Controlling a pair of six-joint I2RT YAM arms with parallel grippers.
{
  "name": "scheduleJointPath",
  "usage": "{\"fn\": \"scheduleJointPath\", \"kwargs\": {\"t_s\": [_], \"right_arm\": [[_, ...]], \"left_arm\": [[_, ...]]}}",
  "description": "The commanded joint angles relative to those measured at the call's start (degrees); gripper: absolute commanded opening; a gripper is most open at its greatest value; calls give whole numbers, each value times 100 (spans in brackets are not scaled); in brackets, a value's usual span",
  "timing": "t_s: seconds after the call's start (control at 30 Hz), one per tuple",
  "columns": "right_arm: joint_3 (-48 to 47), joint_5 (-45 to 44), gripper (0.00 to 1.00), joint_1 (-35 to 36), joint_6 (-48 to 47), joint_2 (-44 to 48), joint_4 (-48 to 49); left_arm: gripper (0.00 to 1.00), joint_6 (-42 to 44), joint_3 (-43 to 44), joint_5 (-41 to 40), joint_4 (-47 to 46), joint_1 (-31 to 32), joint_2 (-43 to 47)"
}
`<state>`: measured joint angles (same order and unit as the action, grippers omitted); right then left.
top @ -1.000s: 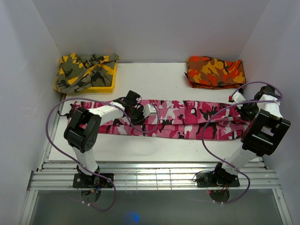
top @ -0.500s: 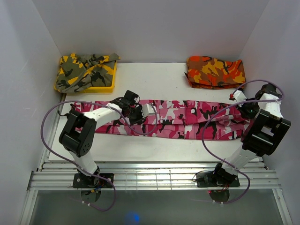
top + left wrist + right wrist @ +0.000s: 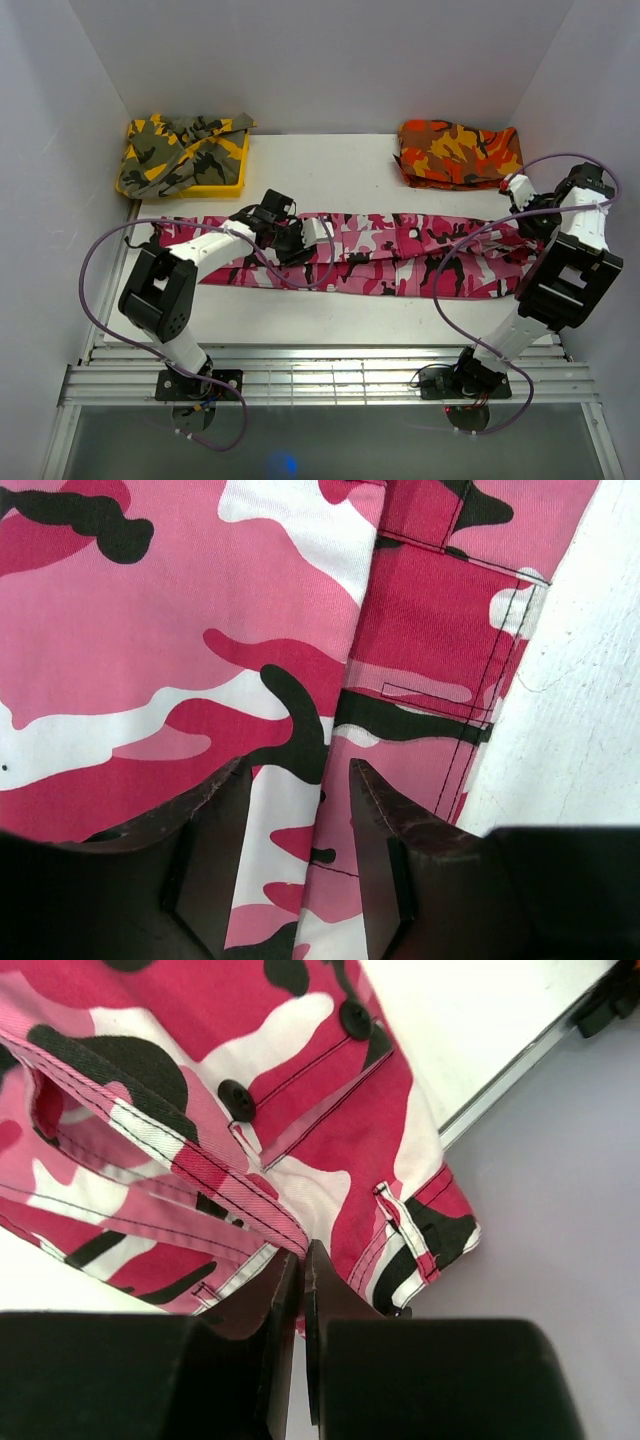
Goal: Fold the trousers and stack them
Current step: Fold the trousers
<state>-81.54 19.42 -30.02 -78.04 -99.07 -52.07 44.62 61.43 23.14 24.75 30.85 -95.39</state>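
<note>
the trousers (image 3: pixel 400 262) lie left to right along the table (image 3: pixel 330 165), right fingers (image 3: pixel 262 1320) pinching the waist end, left fingers (image 3: pixel 215 825) spread above the legs.

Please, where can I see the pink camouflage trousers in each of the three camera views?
Top external: the trousers lie stretched from left to right across the middle of the picture.
Left wrist: the trousers fill most of the picture.
Right wrist: the trousers, at their buttoned waist end, run from the upper left to the centre.
Shared landmark: the white table, at the right edge in left wrist and the upper right in right wrist.
</note>
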Motion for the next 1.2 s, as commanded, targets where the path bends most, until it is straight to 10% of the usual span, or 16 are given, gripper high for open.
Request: {"fn": "scheduleJointPath", "kwargs": {"t_s": [0.0,0.73,1.17], "right_arm": [[-695,360,8,-92,403,-209,-285],[-1303,668,8,-127,790,-508,-663],[-1699,774,8,-188,746,-632,-954]], "left_arm": [[55,11,53,235,-199,70,4],[52,223,-272,-19,-761,343,-533],[7,161,-439,-661,-1403,343,-463]]}}
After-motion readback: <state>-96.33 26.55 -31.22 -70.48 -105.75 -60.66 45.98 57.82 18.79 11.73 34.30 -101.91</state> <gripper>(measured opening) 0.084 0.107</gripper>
